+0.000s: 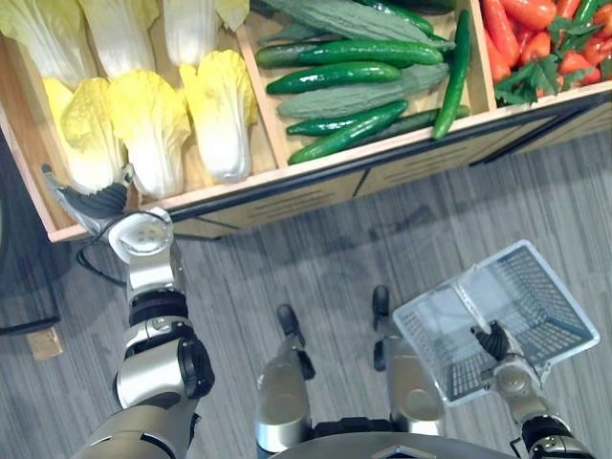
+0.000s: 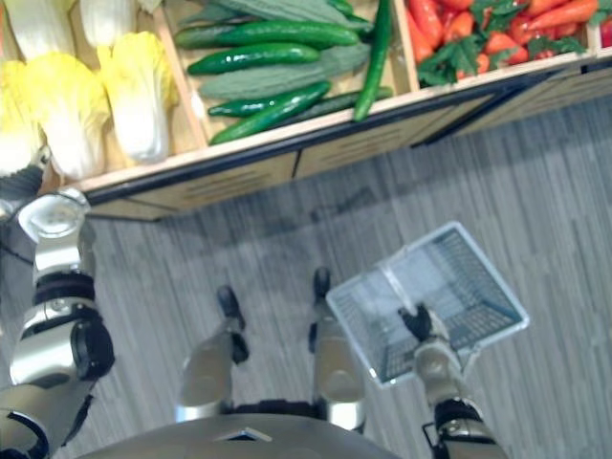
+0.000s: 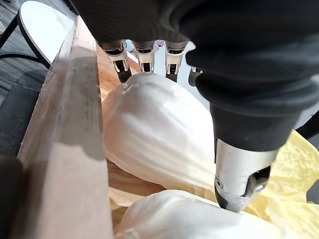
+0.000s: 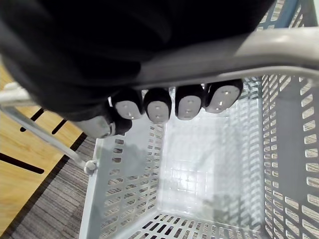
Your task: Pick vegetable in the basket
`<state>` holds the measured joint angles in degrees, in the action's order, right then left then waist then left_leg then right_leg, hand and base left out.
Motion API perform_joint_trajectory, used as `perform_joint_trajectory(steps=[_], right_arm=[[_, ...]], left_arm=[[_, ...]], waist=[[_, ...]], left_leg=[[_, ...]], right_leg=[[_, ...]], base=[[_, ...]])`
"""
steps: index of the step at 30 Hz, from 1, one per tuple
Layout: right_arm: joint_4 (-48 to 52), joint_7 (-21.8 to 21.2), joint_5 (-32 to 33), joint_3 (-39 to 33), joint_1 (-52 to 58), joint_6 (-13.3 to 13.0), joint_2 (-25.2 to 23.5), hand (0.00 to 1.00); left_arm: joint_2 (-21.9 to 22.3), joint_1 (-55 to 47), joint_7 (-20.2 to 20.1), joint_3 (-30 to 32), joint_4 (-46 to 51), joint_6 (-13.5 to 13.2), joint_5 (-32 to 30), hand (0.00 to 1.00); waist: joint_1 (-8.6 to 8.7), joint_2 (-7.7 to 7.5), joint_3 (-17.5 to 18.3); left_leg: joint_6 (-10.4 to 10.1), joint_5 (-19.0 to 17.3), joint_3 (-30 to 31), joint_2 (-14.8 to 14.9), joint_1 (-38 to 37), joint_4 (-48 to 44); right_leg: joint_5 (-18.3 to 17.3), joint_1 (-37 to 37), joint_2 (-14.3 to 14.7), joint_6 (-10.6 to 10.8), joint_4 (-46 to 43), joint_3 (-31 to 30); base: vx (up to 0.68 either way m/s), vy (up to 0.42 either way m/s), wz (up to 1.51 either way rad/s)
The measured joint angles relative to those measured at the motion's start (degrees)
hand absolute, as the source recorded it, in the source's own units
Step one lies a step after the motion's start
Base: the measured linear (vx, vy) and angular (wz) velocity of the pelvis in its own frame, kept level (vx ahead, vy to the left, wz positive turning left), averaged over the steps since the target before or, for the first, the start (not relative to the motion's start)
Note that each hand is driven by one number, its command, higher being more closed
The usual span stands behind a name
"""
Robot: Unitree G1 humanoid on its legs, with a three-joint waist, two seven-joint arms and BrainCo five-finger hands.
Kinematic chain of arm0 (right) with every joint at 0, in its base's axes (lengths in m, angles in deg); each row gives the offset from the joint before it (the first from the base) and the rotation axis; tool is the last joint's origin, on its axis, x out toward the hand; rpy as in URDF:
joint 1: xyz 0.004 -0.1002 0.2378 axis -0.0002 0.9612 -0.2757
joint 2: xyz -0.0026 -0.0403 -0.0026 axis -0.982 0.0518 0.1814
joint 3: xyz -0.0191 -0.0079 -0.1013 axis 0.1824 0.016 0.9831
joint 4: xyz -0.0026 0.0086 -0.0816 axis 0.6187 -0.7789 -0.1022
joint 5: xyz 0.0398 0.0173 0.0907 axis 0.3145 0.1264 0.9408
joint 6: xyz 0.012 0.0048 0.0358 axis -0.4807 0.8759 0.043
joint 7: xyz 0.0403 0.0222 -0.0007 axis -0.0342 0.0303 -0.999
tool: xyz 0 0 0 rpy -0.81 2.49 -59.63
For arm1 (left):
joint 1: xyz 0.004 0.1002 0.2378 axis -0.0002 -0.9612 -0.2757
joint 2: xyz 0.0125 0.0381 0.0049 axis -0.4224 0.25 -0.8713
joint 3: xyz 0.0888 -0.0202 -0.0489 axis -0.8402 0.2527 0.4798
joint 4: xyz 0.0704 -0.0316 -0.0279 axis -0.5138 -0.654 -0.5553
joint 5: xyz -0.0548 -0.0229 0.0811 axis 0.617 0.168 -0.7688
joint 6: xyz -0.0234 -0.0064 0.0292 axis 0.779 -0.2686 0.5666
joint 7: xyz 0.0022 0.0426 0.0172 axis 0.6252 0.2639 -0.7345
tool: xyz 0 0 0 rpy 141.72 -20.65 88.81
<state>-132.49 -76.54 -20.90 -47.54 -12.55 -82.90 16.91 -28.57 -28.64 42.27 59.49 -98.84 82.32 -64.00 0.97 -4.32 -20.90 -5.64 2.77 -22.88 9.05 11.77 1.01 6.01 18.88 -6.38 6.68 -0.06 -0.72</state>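
Observation:
Several napa cabbages lie in the left wooden bin; the leftmost cabbage (image 1: 81,134) has my left hand (image 1: 91,206) at its near end, by the bin's front left corner. In the left wrist view its straight fingers (image 3: 144,57) reach over the top of that pale cabbage (image 3: 154,134) and the thumb (image 3: 241,179) stands apart on the near side, not closed round it. My right hand (image 1: 494,339) is shut on the handle (image 4: 239,55) of a white mesh basket (image 1: 435,320), which hangs tilted at the lower right with nothing in it (image 4: 199,169).
The wooden bin wall (image 3: 75,124) runs close beside my left hand. Cucumbers (image 1: 335,76) and bitter gourds fill the middle bin, red vegetables (image 1: 535,29) the right one. Grey plank floor lies between the shelf front (image 1: 287,182) and the basket.

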Motion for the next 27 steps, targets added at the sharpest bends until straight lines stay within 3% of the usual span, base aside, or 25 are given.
perform_joint_trajectory(steps=[6, 19, 20, 27], right_arm=[[0.05, -0.28, 0.10, 0.07, -0.12, 0.03, -0.02, 1.00], [1.84, -0.43, 0.19, 1.39, -0.76, 0.19, 0.02, 1.00], [2.35, -0.52, 0.21, 1.63, -0.76, 0.23, 0.02, 1.00], [3.03, -1.43, 0.21, 3.02, -1.79, 0.46, 0.05, 1.00]], left_arm=[[-0.33, 2.56, -0.08, 1.85, -1.68, -0.61, 4.12, 0.00], [-4.69, 7.34, -4.50, 3.87, -9.43, 0.04, 3.05, 0.00], [-4.83, 7.47, -5.32, 3.83, -9.68, 0.08, 2.95, 1.00], [-7.85, 8.91, -10.65, 3.79, -12.89, 2.12, -0.68, 1.00]], waist=[[-0.17, -0.05, -0.23], [-0.57, -0.62, -0.60], [-0.65, -0.63, -0.60], [-1.30, -1.23, -0.90]], left_leg=[[-0.08, 0.18, -0.06, 0.04, 0.12, 0.50], [-0.17, 0.23, -1.69, 0.63, 1.06, 0.38], [-0.17, 0.22, -1.72, 0.66, 1.06, 0.31], [-0.22, 0.19, -3.17, 0.97, 1.17, -0.04]], right_leg=[[0.06, 0.20, 0.04, -0.02, 0.24, 0.10], [0.65, 2.06, 0.05, 0.01, 0.07, -1.16], [0.67, 2.04, 0.05, 0.04, 0.06, -1.17], [1.44, 2.50, 0.25, -0.01, 0.30, -2.01]], base=[[0.00, -0.002, 0.01], [0.01, -0.007, -0.05], [0.00, 0.000, 0.00], [-0.01, -0.010, -0.06]])
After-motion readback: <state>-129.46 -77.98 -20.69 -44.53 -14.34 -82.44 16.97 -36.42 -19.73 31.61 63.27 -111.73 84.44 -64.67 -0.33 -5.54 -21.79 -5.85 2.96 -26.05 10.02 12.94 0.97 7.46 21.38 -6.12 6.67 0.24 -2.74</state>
